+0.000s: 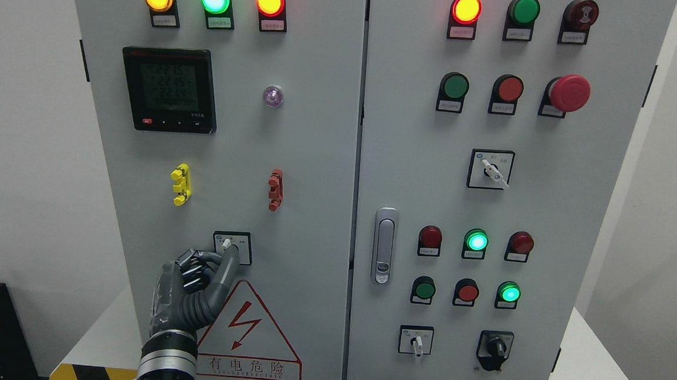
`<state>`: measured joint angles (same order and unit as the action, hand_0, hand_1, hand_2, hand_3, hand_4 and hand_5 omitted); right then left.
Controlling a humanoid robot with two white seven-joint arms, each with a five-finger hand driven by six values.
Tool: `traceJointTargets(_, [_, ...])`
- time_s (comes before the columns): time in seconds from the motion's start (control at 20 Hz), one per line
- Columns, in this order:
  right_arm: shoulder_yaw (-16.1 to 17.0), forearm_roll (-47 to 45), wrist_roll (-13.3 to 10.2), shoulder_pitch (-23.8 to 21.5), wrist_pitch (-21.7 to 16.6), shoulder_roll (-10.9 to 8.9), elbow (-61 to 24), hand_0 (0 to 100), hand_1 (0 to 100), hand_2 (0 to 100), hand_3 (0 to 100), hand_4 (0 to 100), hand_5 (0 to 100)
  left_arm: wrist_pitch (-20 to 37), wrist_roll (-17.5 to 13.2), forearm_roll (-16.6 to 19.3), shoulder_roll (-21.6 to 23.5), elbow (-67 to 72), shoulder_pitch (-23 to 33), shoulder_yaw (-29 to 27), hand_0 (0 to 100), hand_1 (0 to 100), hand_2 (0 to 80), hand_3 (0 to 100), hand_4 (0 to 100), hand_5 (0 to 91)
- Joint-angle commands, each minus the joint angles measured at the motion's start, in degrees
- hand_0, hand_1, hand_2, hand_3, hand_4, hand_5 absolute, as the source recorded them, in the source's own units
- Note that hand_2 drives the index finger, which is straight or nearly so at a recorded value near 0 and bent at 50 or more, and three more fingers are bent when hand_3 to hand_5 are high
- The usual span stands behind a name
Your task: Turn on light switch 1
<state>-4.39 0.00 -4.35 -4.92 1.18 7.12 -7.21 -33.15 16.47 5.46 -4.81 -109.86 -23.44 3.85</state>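
A small selector switch with a white lever sits in a black-framed plate low on the left cabinet door, above the red warning triangle. My left hand rises from the bottom edge just below it. Its thumb is stretched up and its tip rests against the right side of the white lever. The other fingers are curled into the palm and hold nothing. The lever tilts slightly to the left. My right arm does not show.
Above the switch are a yellow terminal, a red terminal, a digital meter and three lit lamps. The right door carries a handle, push buttons, an emergency stop and several rotary switches.
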Motion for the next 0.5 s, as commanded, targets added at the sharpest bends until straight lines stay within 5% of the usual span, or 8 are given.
traceJointTargets(0.0, [0.0,-1.41,0.04,0.0,0.05,0.0,0.0,0,0,0,0,0,0,0.01,-0.13,-0.02,0.06,0.0,0.06,0.28,58,56,58.3,98,98,88.4])
traceJointTargets(0.45, [0.0,-1.41,0.04,0.0,0.05,0.0,0.0,0,0,0,0,0,0,0.01,-0.21,-0.1,0.06,0.0,0.06,0.36,62,56,58.5,98,98,88.5])
